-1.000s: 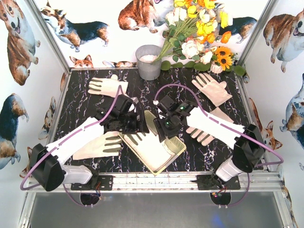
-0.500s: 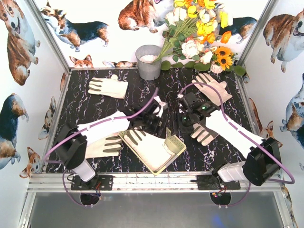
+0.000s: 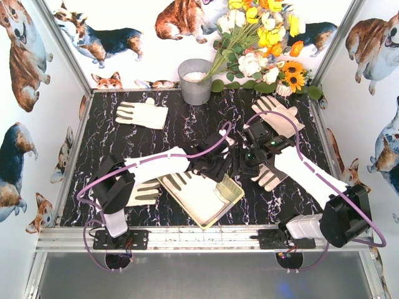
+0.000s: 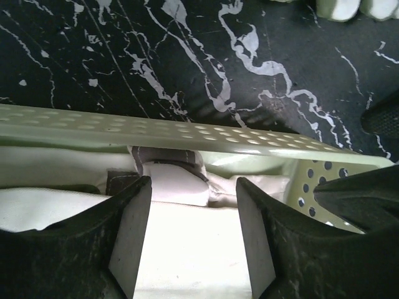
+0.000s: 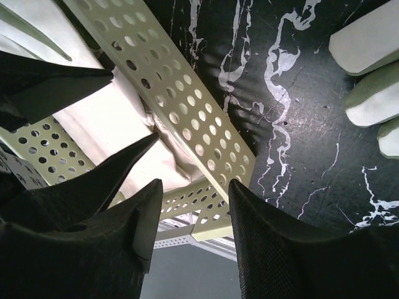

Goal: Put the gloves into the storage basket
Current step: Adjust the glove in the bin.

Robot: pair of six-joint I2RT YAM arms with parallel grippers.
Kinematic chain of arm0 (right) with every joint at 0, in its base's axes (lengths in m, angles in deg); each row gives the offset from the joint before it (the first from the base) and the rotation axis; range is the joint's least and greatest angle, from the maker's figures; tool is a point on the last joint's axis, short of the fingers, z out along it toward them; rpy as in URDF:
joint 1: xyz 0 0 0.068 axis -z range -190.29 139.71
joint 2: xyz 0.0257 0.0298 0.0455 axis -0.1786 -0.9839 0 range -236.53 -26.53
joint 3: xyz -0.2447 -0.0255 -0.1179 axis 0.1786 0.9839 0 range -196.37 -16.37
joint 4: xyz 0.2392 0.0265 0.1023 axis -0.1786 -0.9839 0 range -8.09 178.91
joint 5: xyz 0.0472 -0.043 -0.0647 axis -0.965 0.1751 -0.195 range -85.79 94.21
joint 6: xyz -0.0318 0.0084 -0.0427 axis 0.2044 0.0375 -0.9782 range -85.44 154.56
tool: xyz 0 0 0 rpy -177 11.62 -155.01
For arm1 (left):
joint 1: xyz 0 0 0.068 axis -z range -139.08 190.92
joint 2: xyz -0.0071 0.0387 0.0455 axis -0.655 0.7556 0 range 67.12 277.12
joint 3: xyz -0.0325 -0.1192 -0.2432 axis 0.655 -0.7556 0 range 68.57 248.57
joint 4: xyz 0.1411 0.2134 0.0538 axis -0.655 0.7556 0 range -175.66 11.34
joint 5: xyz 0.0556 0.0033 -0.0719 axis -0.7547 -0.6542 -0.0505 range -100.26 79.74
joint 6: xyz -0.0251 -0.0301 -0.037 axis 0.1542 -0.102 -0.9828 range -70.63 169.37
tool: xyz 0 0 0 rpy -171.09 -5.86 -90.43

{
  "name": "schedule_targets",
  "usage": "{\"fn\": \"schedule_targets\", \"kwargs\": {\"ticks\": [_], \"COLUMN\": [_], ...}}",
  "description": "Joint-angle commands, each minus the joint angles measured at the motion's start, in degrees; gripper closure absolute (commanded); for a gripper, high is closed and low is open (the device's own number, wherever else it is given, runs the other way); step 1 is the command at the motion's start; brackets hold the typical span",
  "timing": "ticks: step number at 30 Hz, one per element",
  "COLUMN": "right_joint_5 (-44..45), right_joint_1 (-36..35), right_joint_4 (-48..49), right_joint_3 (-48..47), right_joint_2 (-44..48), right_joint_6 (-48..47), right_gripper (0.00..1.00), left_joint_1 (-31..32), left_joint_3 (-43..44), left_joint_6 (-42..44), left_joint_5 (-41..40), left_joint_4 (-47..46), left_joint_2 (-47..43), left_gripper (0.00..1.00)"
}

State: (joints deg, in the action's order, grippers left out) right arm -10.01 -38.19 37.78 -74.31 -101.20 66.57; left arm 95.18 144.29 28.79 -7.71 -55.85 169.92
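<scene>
1. Over the last second the left arm (image 3: pixel 156 168) has moved a short way right over the storage basket (image 3: pixel 230 188), so the left jaws have gone from above its middle to over its right part. The right arm (image 3: pixel 299 168) has drawn back to the right, to the basket's right end. The left jaws have also narrowed somewhat.
2. The left arm reaches diagonally from its near-left base, its forearm passing over the near-left glove (image 3: pixel 142 190), its wrist tipped down into the basket. The left jaws stand apart over the glove in the basket (image 4: pixel 187 249), just inside the far wall, with nothing pinched between them.
3. The right arm slants in from the near right over the near-right glove (image 3: pixel 268 177). The right jaws are partly open and empty, aimed at the basket's right corner; whether they touch it I cannot tell.
4. The basket is pale yellow-green plastic, shallow and rectangular, its walls pierced with rows of round holes. It sits askew near the middle of the counter (image 3: pixel 187 124).
5. The gloves are soft cream fabric with dark grey strips. The far-left glove (image 3: pixel 140 114) and far-right glove (image 3: pixel 279 115) lie flat, well apart.
6. The counter is black with white marble veining; the jaws are matte black and grainy.
</scene>
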Motion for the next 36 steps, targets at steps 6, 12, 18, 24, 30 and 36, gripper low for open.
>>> {"fn": "schedule_targets", "kwargs": {"ticks": [6, 12, 18, 24, 30, 36], "right_joint_5": [-3.08, -3.9, -4.93, -5.02, -5.3, -5.67], "right_joint_1": [0.26, 0.48, 0.48, 0.56, 0.65, 0.73], "right_joint_4": [3.85, 4.83, 5.34, 5.78, 6.02, 6.31], "right_joint_3": [0.01, 0.72, 0.88, 1.27, 1.74, 2.76], "right_joint_2": [1.03, 0.73, -0.45, -0.3, -0.3, -0.04], "right_joint_6": [0.08, 0.08, -0.02, 0.13, 0.24, 0.51], "right_gripper": [0.52, 0.53, 0.53, 0.53, 0.53, 0.53], "left_joint_1": [2.72, 3.83, 5.26, 5.73, 5.73, 5.92], "left_joint_3": [2.29, 1.59, 1.8, 2.26, 2.41, 2.07], "left_joint_6": [-2.2, -4.65, -5.9, -6.16, -6.7, -7.25], "left_joint_5": [-9.21, -9.17, -9.17, -8.24, -8.18, -9.07], "left_joint_4": [3.4, 2.68, 2.74, 2.29, 2.46, 2.37], "left_joint_2": [1.88, 1.93, 2.9, 4.1, 5.48, 5.36], "left_gripper": [0.6, 0.6, 0.6, 0.72, 0.71, 0.87]}}
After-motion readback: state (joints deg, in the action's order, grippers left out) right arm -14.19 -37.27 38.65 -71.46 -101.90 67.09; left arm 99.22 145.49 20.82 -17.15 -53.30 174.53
